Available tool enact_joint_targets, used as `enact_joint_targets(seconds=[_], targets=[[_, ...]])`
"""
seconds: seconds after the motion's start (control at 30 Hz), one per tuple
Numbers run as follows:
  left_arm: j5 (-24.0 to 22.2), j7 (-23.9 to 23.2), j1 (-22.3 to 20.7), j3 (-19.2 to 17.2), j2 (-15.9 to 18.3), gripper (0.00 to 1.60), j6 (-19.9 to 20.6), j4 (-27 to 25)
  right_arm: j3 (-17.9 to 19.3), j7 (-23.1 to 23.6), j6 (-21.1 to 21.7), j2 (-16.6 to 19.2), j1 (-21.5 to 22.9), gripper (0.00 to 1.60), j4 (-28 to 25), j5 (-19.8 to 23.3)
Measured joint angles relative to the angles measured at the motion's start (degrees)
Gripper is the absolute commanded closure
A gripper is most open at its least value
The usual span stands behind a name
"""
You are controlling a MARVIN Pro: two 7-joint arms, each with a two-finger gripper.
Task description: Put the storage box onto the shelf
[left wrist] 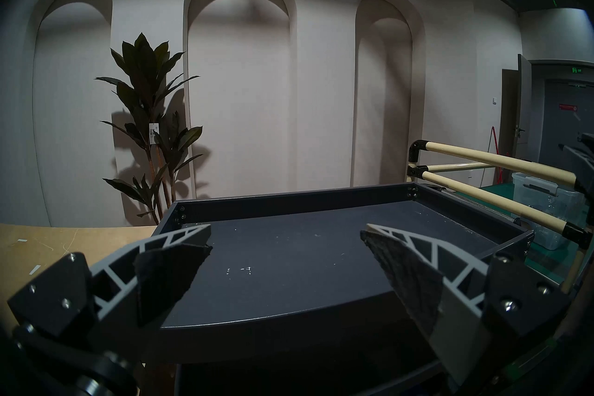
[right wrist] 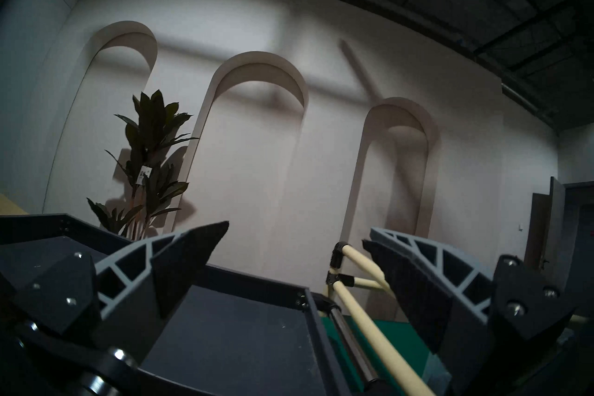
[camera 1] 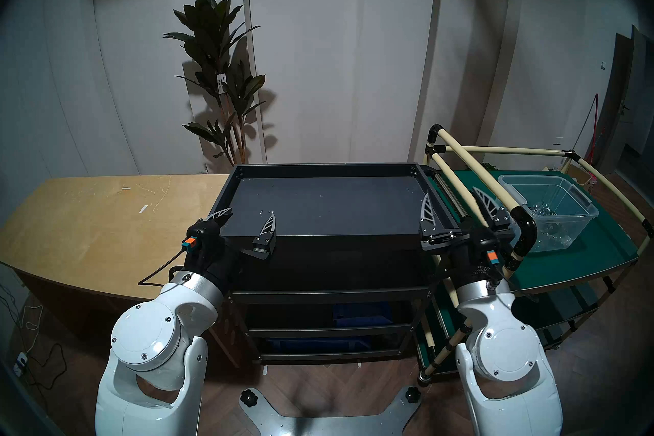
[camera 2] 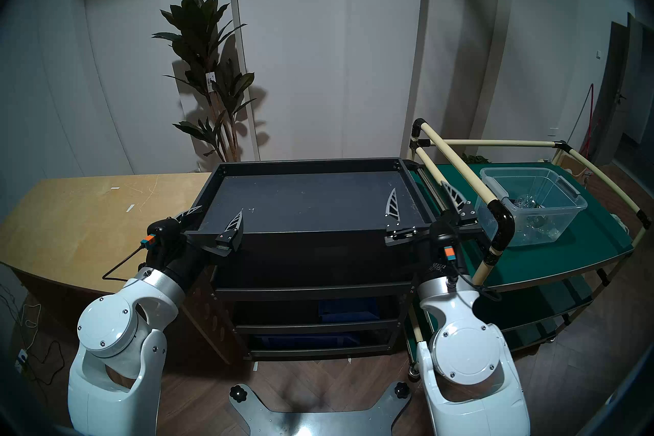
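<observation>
The storage box [camera 1: 552, 208], clear with grey clip handles, sits lidless on the green cart to my right, with shiny clear items inside; it also shows in the left wrist view [left wrist: 543, 202]. The shelf [camera 1: 318, 208] is a black rack directly in front, its rimmed dark top tray bare. My left gripper [camera 1: 247, 216] hovers open at the tray's front left corner, holding nothing. My right gripper [camera 1: 452, 193] is open over the tray's right rim, one finger above the tray and the other beside the cart's pipes, apart from the box.
A tan wooden table [camera 1: 88, 223] adjoins the shelf on the left. The green-topped cart [camera 1: 584, 258] has cream pipe rails [camera 1: 460, 191] between my right gripper and the box. Blue bins [camera 1: 361, 313] sit on lower tiers. A potted plant [camera 1: 219, 78] stands behind.
</observation>
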Motion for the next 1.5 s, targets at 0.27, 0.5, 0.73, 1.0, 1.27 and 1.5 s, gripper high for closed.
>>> enact_joint_targets(seconds=[0.27,0.5,0.73,1.0,1.27,1.5], targets=[[0.0,0.0,0.0,0.0,0.0,0.0,0.0,0.0,5.9,-1.6,2.6,-0.4,1.6,0.0,-0.6,2.1],[0.0,0.0,0.0,0.0,0.0,0.0,0.0,0.1,12.2,-2.4,4.4,0.4,4.4,0.0,-0.5,4.1],[0.0,0.0,0.0,0.0,0.0,0.0,0.0,0.1,16.7,1.2,8.0,2.5,6.5,0.0,-0.4,8.6],[0.0,0.0,0.0,0.0,0.0,0.0,0.0,0.1,23.6,8.5,13.8,6.0,9.9,0.0,5.0,18.7],[0.0,0.0,0.0,0.0,0.0,0.0,0.0,0.2,31.1,15.4,17.6,10.8,14.9,0.0,13.0,25.7],[0.0,0.0,0.0,0.0,0.0,0.0,0.0,0.2,34.3,22.7,19.8,15.2,19.4,0.0,18.7,28.5]])
